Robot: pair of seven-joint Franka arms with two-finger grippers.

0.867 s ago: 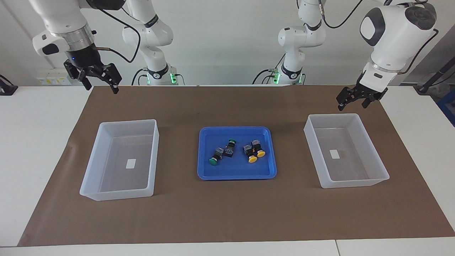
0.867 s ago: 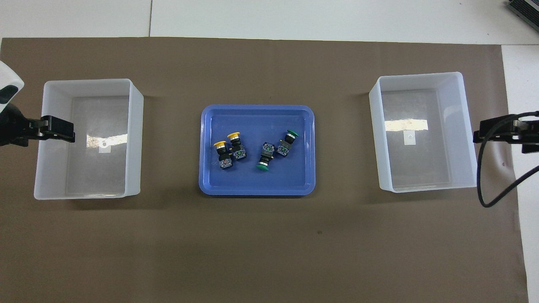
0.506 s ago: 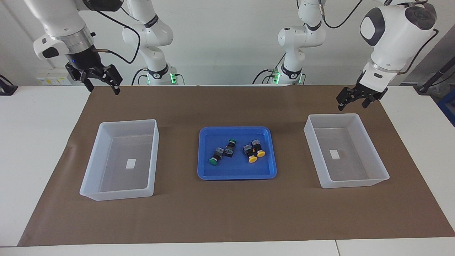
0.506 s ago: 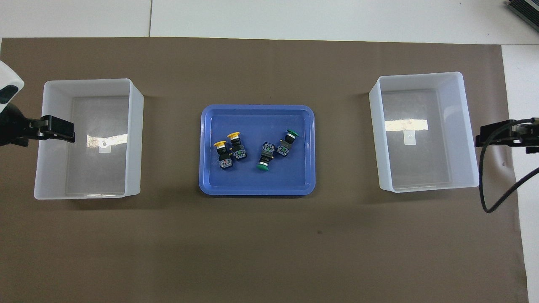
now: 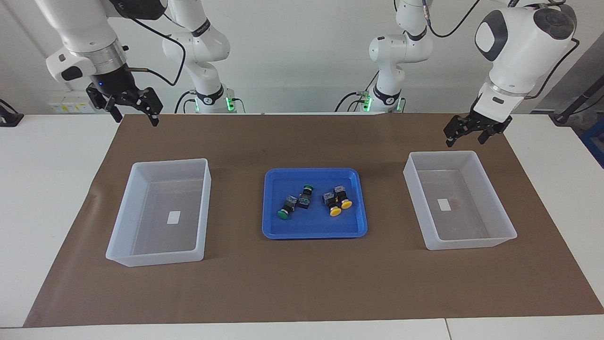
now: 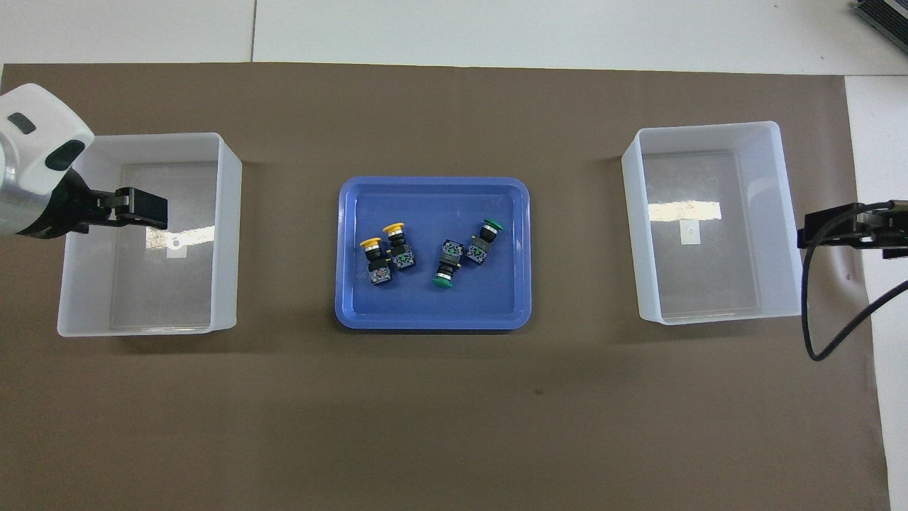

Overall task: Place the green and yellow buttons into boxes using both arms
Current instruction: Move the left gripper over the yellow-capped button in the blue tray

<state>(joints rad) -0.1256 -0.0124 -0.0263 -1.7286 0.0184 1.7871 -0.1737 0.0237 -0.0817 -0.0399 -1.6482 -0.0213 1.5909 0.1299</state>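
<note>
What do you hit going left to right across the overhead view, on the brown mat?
Left claw over the box at the left arm's end → yellow buttons → green buttons, all four in the blue tray → box at the right arm's end → right claw.

The left arm (image 5: 519, 42) comes down from its base, its wrist bent so that the left claw (image 5: 465, 130) hangs in the air with its fingers spread open, holding nothing. The right arm (image 5: 82, 33) is raised higher, its wrist tilted, and the right claw (image 5: 134, 109) likewise hangs open and empty. Neither claw touches the bench.
</note>
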